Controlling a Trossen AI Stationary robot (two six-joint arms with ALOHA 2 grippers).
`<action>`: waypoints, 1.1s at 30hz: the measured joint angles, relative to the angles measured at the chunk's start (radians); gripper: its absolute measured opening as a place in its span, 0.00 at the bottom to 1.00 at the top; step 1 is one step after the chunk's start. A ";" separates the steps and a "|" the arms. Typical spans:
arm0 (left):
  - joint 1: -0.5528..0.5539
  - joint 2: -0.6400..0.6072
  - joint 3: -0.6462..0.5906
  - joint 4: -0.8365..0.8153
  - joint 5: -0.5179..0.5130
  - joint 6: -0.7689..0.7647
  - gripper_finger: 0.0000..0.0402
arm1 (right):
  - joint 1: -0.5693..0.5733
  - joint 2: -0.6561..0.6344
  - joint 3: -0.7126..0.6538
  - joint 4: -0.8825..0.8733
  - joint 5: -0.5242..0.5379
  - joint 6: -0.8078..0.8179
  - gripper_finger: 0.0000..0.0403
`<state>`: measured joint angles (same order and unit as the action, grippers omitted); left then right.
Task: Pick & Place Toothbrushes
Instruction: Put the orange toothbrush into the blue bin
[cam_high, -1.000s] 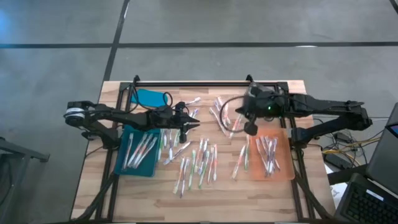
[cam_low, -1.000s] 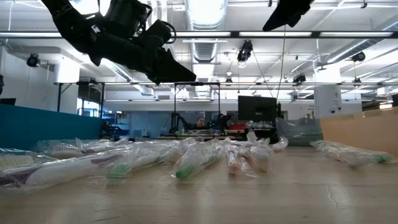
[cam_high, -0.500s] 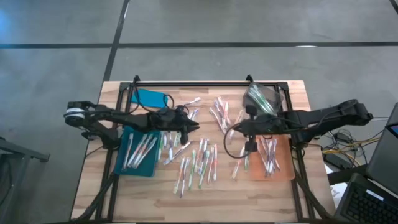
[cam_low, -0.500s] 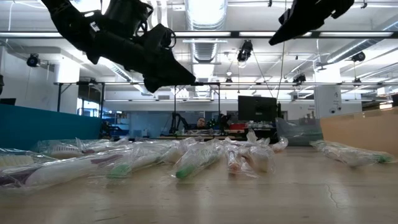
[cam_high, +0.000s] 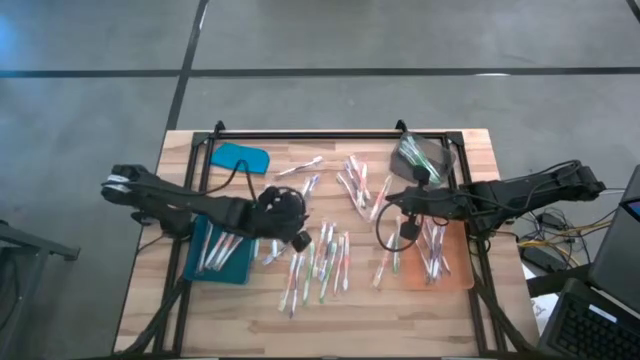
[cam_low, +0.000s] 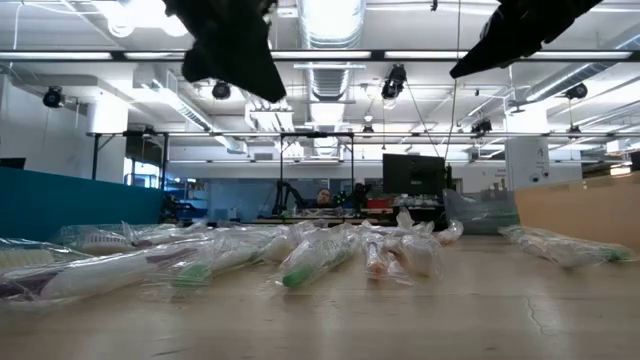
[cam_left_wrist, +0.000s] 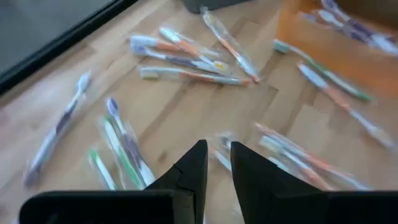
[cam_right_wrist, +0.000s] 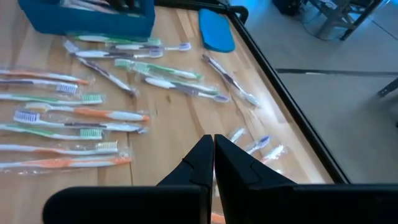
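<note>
Many wrapped toothbrushes (cam_high: 320, 262) lie flat on the wooden table's middle, and more (cam_high: 355, 182) lie toward the far side. Some rest in the blue tray (cam_high: 205, 268) and in the orange tray (cam_high: 455, 275). My left gripper (cam_high: 297, 236) (cam_left_wrist: 217, 148) slants down above the loose brushes beside the blue tray. Its fingers stand a narrow gap apart with nothing between them. My right gripper (cam_high: 390, 199) (cam_right_wrist: 213, 138) is shut and empty. It hovers slanting down above the table just left of the orange tray, pointing toward the table's left.
A blue lid (cam_high: 240, 157) lies at the far left. A clear grey tray of brushes (cam_high: 420, 155) lies at the far right. A black frame rail (cam_high: 310, 133) runs along the far edge. A black cable loop (cam_high: 392, 235) hangs under my right arm. Bare wood shows along the near edge.
My left gripper has tipped from level to slanting down and has moved toward the near edge, over the loose brushes. My right arm has moved off the clear grey tray toward the near edge, uncovering it. Its gripper now reaches toward the table's left. No toothbrush has moved.
</note>
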<state>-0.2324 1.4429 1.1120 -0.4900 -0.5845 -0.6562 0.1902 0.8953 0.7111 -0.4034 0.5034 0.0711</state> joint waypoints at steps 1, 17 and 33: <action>-0.015 0.000 0.011 -0.021 -0.006 -0.038 0.18 | 0.000 -0.004 -0.004 -0.003 0.000 0.001 0.02; -0.169 0.000 0.011 -0.275 0.051 -0.479 0.05 | 0.000 -0.002 -0.009 0.026 -0.001 0.008 0.02; -0.209 0.243 0.014 -0.208 0.274 -0.554 0.22 | 0.000 0.004 -0.009 0.027 -0.003 0.038 0.02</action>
<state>-0.4413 1.6858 1.1255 -0.6976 -0.3105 -1.2098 0.1898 0.8989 0.7025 -0.3763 0.5007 0.1089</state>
